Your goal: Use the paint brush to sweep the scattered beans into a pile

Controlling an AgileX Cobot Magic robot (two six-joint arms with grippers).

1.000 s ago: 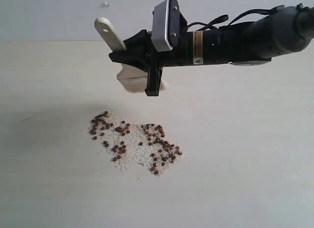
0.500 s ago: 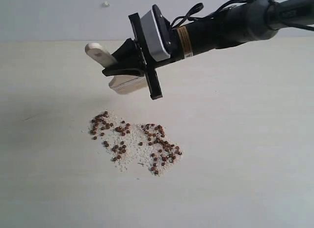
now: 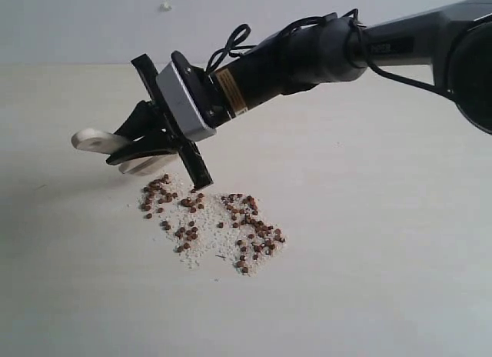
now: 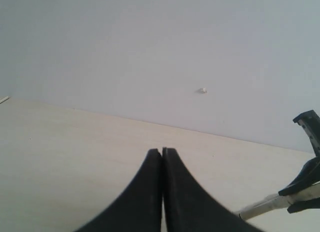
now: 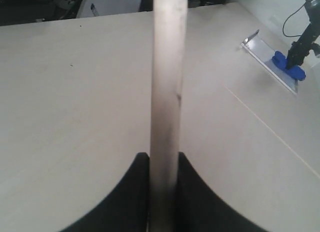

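The beans (image 3: pixel 254 226) lie scattered in a loose patch mixed with off-white crumbs on the pale table (image 3: pixel 369 280). My right gripper (image 3: pixel 138 148) reaches across from the right and is shut on the paint brush (image 3: pixel 94 140). The pale handle points left, and the brush head hangs low just behind the patch's back-left edge. In the right wrist view the handle (image 5: pixel 168 82) runs straight out between the jaws of the right gripper (image 5: pixel 164 158). My left gripper (image 4: pixel 162 151) is shut and empty, and it does not show in the exterior view. The brush (image 4: pixel 262 206) shows beside it.
A blue object (image 5: pixel 289 62) sits on a flat clear plate (image 5: pixel 260 48) at the table's far side in the right wrist view. A small white speck (image 3: pixel 165 5) marks the back wall. The right arm's black body (image 3: pixel 323 53) spans the upper right.
The right arm has swung down and to the left, tipping the brush. The handle now points left instead of up, and the brush head has dropped near the beans' back-left edge.
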